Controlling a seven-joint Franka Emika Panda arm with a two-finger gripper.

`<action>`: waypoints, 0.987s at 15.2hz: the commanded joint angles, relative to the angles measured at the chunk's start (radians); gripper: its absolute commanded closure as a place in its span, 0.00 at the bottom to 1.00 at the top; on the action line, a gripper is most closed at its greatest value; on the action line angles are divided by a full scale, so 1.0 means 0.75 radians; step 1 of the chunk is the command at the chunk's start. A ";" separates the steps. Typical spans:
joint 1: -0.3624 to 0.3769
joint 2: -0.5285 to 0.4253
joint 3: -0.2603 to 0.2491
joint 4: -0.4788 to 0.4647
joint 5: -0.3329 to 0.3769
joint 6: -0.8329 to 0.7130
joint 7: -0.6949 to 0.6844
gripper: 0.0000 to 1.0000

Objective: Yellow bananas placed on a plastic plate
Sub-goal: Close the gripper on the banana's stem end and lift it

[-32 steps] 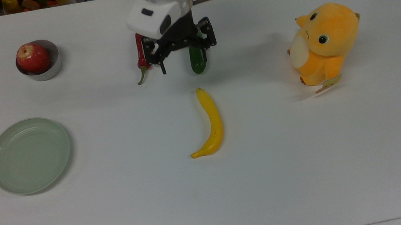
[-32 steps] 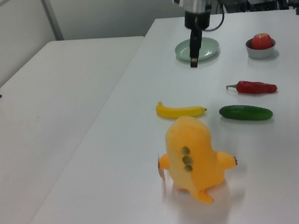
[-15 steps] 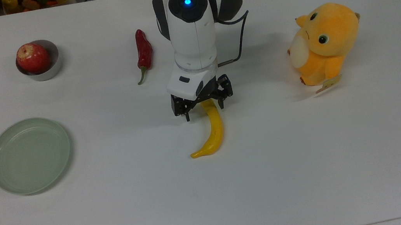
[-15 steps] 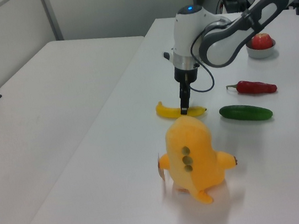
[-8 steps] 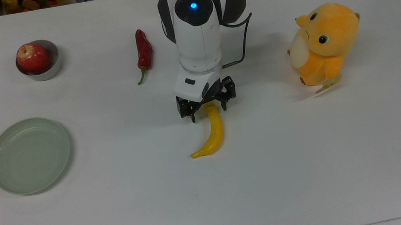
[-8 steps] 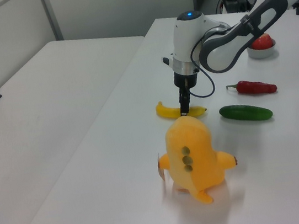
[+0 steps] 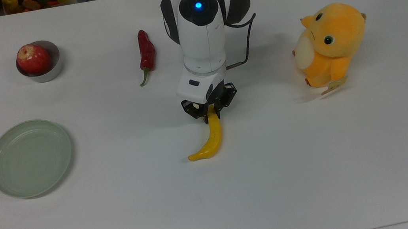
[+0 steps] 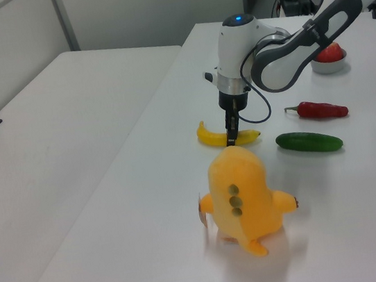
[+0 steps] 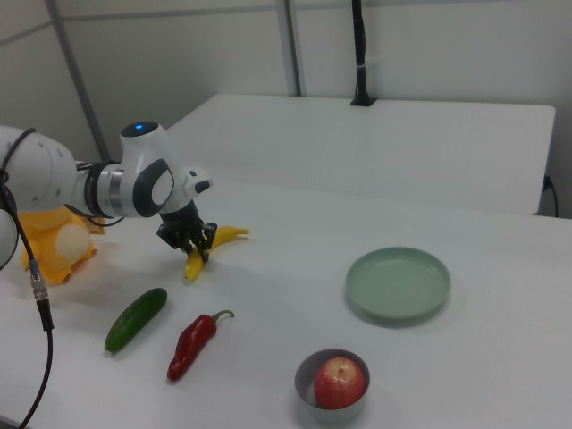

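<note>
The curved yellow banana [image 7: 214,137] lies mid-table in the top view, its lower tip pointing to the top view's left. My gripper [image 7: 210,116] points straight down and is shut on the banana's upper end, close to the dark tip. From the right view, the gripper [image 9: 198,253] pinches the banana [image 9: 224,236] with both ends sticking out past the fingers. The pale grey-green plate [image 7: 30,158] sits empty far off at the top view's left, seen also as the plate [image 9: 398,282] at the right view's right.
A red chili [image 7: 147,54] lies left of the arm in the top view, and a green cucumber [image 8: 309,142] beside it. A steel bowl [image 7: 54,68] holding a red apple [image 7: 33,58] stands behind the plate. An orange plush toy [image 7: 331,42] sits at the top view's right.
The arm came from the back of the table down over the banana. Its fingers have closed on the banana's upper end, and the banana's lower tip has swung slightly towards the top view's left.
</note>
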 commanded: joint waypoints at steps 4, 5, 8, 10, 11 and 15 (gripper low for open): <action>-0.055 -0.067 -0.010 0.071 0.000 -0.026 -0.003 0.96; -0.076 -0.070 -0.010 0.115 0.005 -0.077 -0.005 0.96; -0.139 -0.070 -0.024 0.260 0.009 -0.239 -0.030 0.96; -0.199 -0.070 -0.031 0.346 0.037 -0.329 -0.116 0.96; -0.225 -0.070 -0.033 0.376 0.064 -0.356 -0.140 0.96; -0.285 -0.076 -0.035 0.395 0.088 -0.366 -0.183 0.96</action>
